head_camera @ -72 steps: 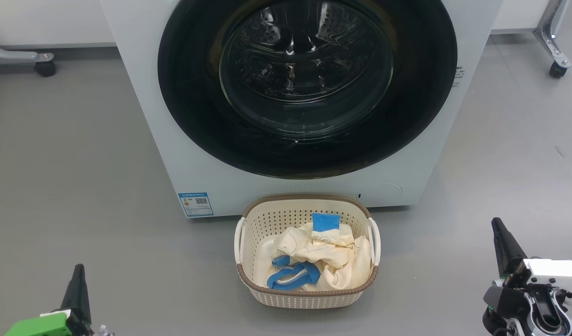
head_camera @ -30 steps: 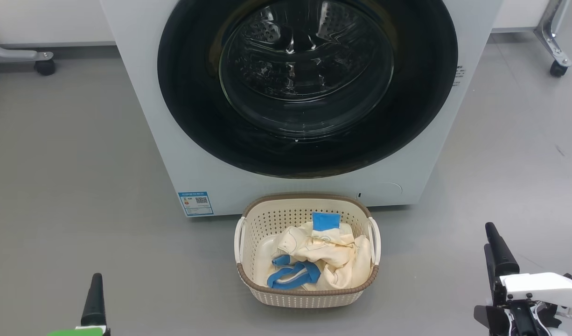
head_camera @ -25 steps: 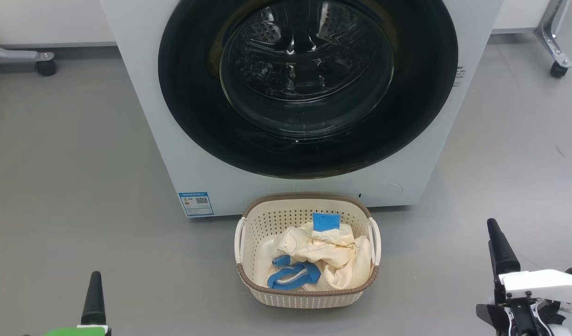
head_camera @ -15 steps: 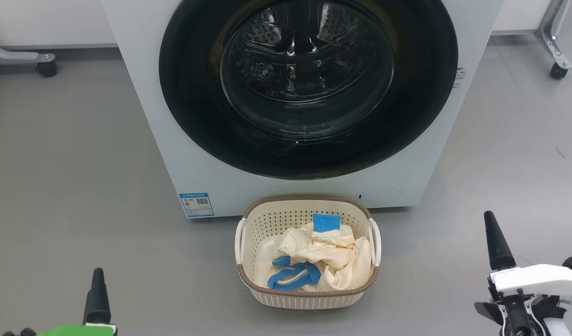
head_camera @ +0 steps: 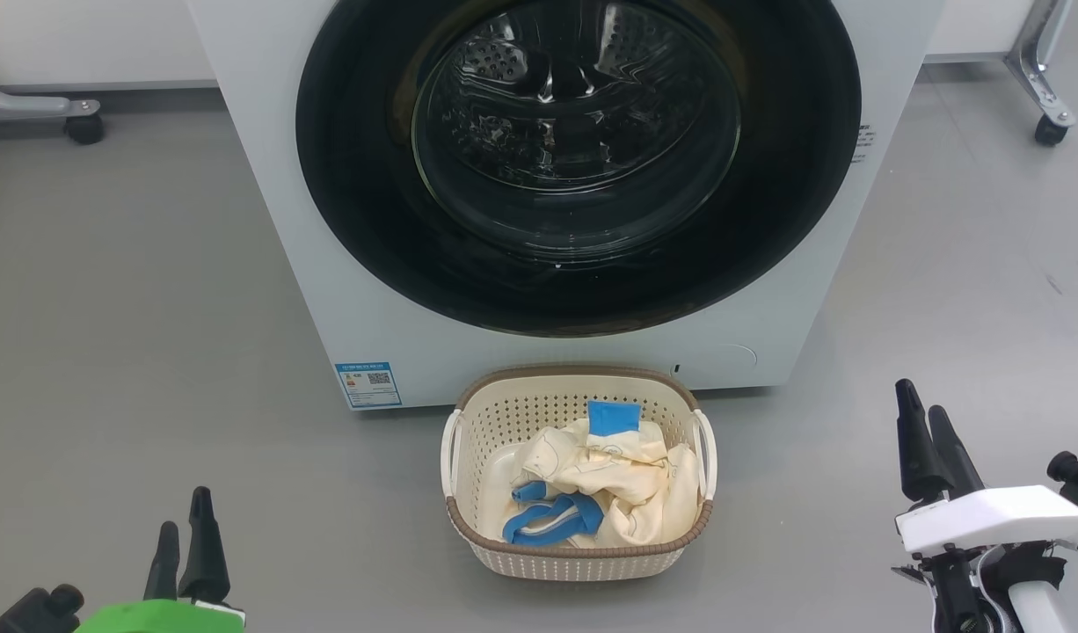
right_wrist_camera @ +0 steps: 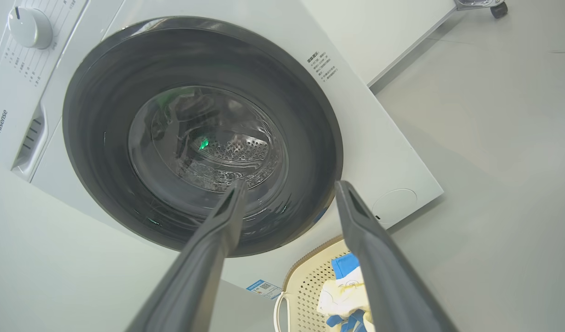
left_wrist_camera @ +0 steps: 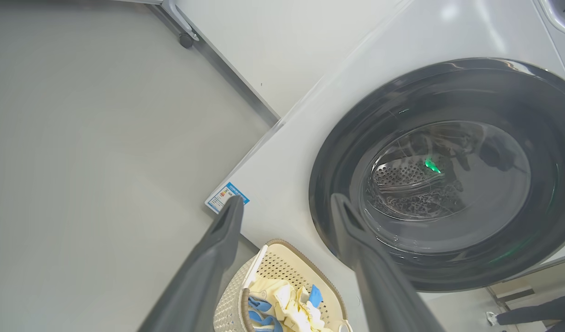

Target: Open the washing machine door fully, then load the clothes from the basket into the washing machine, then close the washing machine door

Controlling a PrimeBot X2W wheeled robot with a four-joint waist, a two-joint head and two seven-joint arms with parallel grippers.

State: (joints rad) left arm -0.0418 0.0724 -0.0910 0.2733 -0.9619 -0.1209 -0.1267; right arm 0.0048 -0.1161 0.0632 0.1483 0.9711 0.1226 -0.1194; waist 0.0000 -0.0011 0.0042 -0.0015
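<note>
The washing machine door [head_camera: 578,132] is seen shut on the washing machine [head_camera: 433,352]. The basket [head_camera: 579,373], with the clothes [head_camera: 609,479] heaped inside, is set just in front of the machine, below the door. Castors [head_camera: 85,127] are seen at either side of the machine. The left gripper [head_camera: 185,510] and right gripper [head_camera: 918,397] are held low before the machine, well apart from it, fingers spread, empty, pointed toward it.

You have a plain grey floor [head_camera: 134,290]. The washing machine [head_camera: 266,176] stands on it at the back, the basket [head_camera: 583,563] just in front, up against its base. Left castered leg [head_camera: 82,123] back left, right castered leg [head_camera: 1051,130] back right.
</note>
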